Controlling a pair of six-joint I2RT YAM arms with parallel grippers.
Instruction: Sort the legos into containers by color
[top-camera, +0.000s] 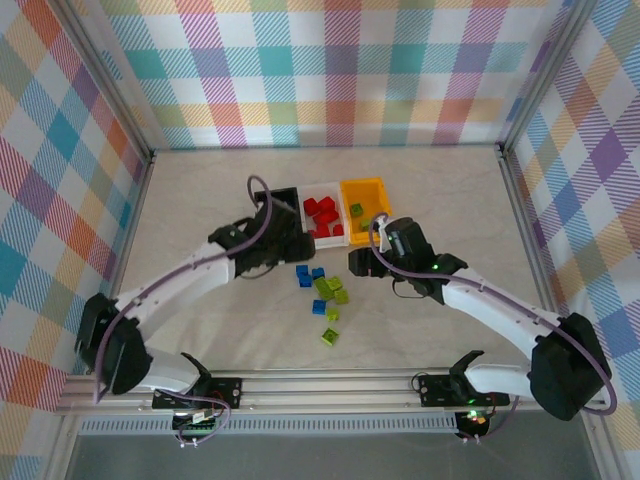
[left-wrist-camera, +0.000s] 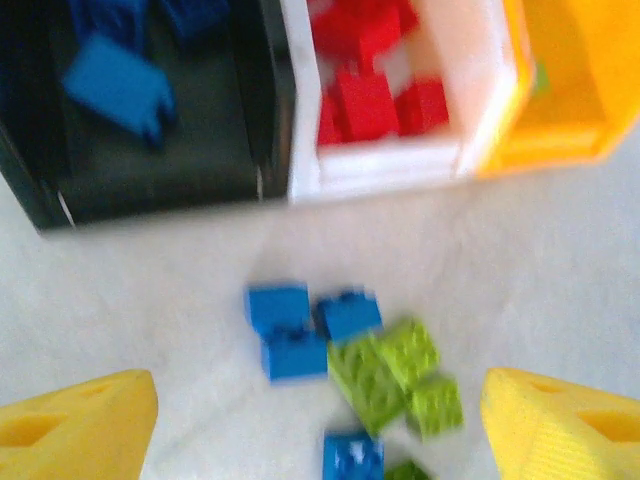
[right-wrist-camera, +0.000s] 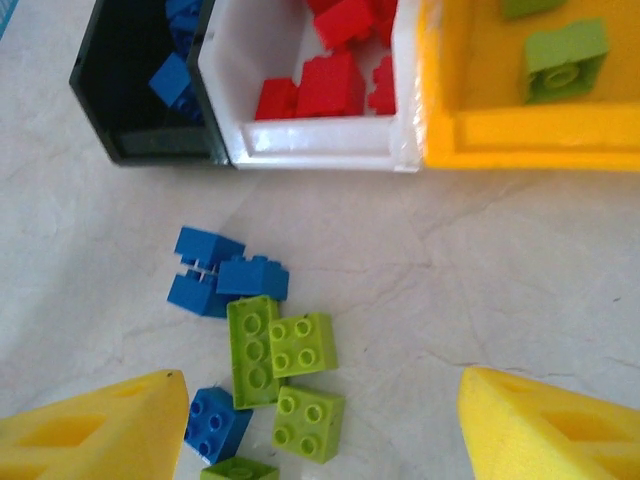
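Plainly, the loose bricks (top-camera: 325, 290) are light, hard, smooth plastic. They should not crush, but they could squirt out of a slanted pinch, so the flat opposite side walls look like the place to take hold, not the studded top. They lie in a tight bunch near the middle of the desk (top-camera: 450, 190), with blue bricks (right-wrist-camera: 215, 272) touching green bricks (right-wrist-camera: 270, 350), so one at the rim of the bunch seems easiest to reach.

Toward the far edge the black bin (right-wrist-camera: 140, 150), white bin (right-wrist-camera: 310, 155) and orange bin (right-wrist-camera: 530, 135) stand side by side, holding blue, red and green pieces in that order.

The left tool (left-wrist-camera: 320, 385) hangs on the near side of the black bin, its fingers wide apart and holding nothing. The right tool (right-wrist-camera: 325, 378) is likewise spread and empty in front of the orange bin.
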